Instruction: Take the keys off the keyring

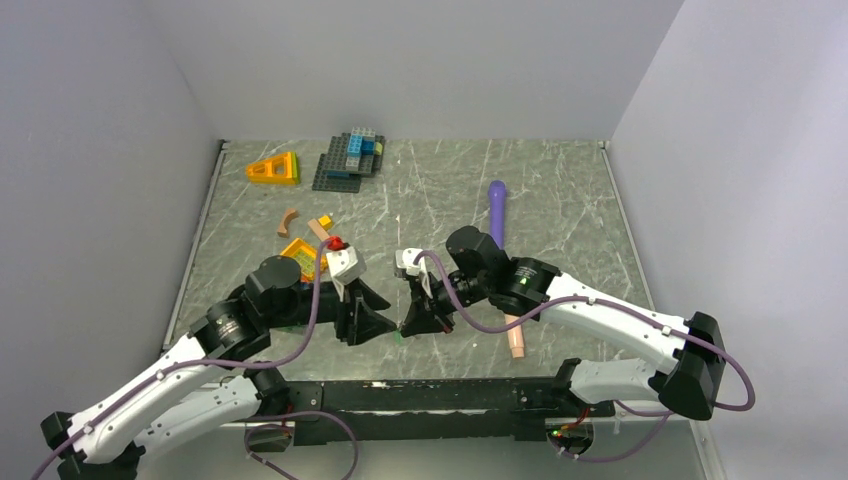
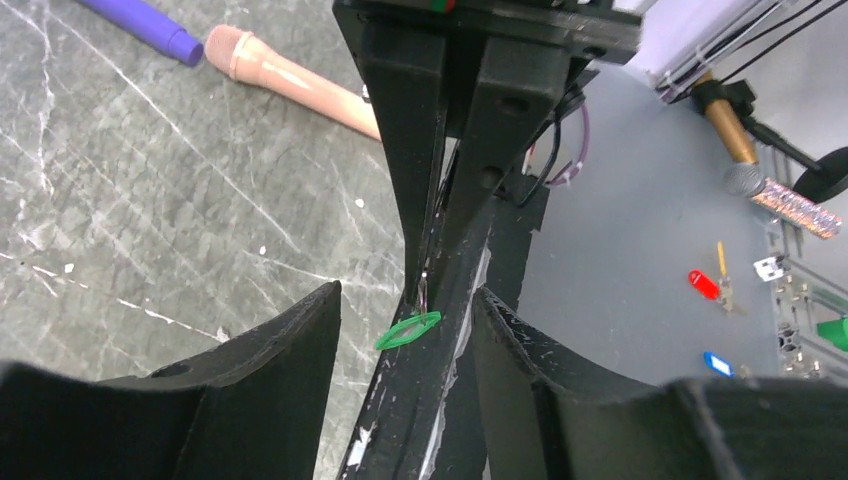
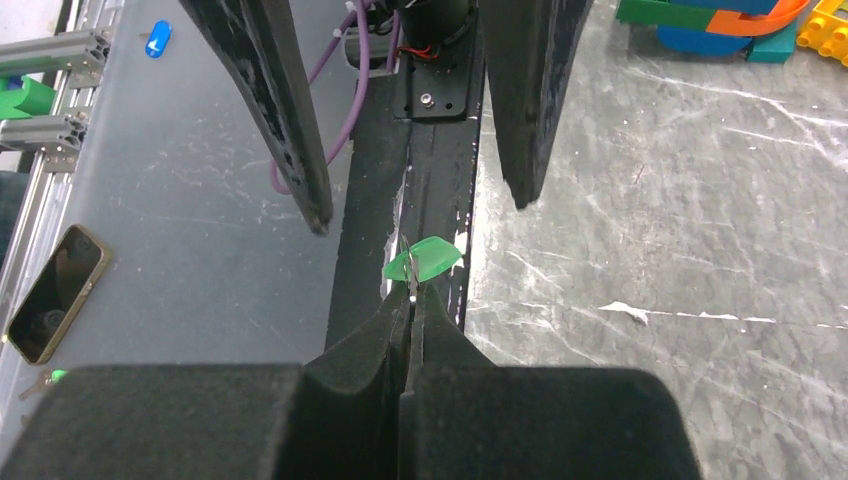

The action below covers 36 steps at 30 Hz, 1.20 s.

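1. A grey marbled table top [image 1: 560, 200] is seen from above. Two black grippers are brought tip to tip near its front edge.
2. The right gripper [image 3: 410, 300] is shown with its jaws pressed fully together. A thin metal keyring [image 3: 410, 283] is pinched at their very tips.
3. A tiny key with a flat bright green head [image 3: 427, 259] is carried on that ring, just beyond the right fingertips. It is placed over the table top, behind the black rail [image 3: 400, 190] at the table's front edge.
4. The left gripper [image 2: 408, 300] is shown with its jaws apart. One finger is placed on each side of the green key, and the key is touched by neither.
5. A purple rod [image 1: 497, 205] and a peach-coloured rod [image 1: 516, 340] are laid on the table by the right arm.
6. Coloured toy bricks [image 1: 350, 158] are scattered over the far left of the table.
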Tool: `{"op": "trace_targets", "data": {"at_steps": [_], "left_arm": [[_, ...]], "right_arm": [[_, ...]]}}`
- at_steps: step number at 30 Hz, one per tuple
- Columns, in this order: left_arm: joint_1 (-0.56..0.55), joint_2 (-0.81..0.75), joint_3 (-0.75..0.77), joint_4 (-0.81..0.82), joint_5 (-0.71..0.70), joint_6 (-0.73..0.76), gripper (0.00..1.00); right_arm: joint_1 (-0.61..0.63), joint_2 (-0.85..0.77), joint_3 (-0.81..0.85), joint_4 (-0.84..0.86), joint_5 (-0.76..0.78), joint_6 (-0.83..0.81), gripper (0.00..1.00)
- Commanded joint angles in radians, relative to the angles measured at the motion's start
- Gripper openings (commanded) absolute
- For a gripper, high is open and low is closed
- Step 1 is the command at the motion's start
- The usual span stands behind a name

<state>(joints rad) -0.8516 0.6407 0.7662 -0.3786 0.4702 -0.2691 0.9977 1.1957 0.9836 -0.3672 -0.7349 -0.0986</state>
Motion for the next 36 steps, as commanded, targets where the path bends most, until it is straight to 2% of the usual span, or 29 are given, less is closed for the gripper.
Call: {"op": "trace_targets", "data": {"at_steps": [1, 7, 14, 25, 36], "left_arm": [[-0.068, 0.040, 0.019, 0.016, -0.093, 0.039, 0.55], [-0.148, 0.093, 0.041, 0.006, -0.181, 0.056, 0.50], [-0.186, 0.117, 0.063, -0.009, -0.243, 0.065, 0.39], [-0.201, 0.125, 0.084, -0.032, -0.254, 0.073, 0.32], [-0.219, 0.169, 0.095, -0.047, -0.245, 0.080, 0.32]], "right_arm": [[0.004, -0.007, 0.054, -0.016, -0.014, -0.026, 0.00], [0.004, -0.011, 0.063, -0.032, -0.008, -0.032, 0.00], [0.004, -0.014, 0.067, -0.045, -0.006, -0.034, 0.00], [0.005, -0.029, 0.064, -0.064, -0.004, -0.042, 0.00], [0.005, -0.036, 0.067, -0.065, -0.002, -0.046, 0.00]]}}
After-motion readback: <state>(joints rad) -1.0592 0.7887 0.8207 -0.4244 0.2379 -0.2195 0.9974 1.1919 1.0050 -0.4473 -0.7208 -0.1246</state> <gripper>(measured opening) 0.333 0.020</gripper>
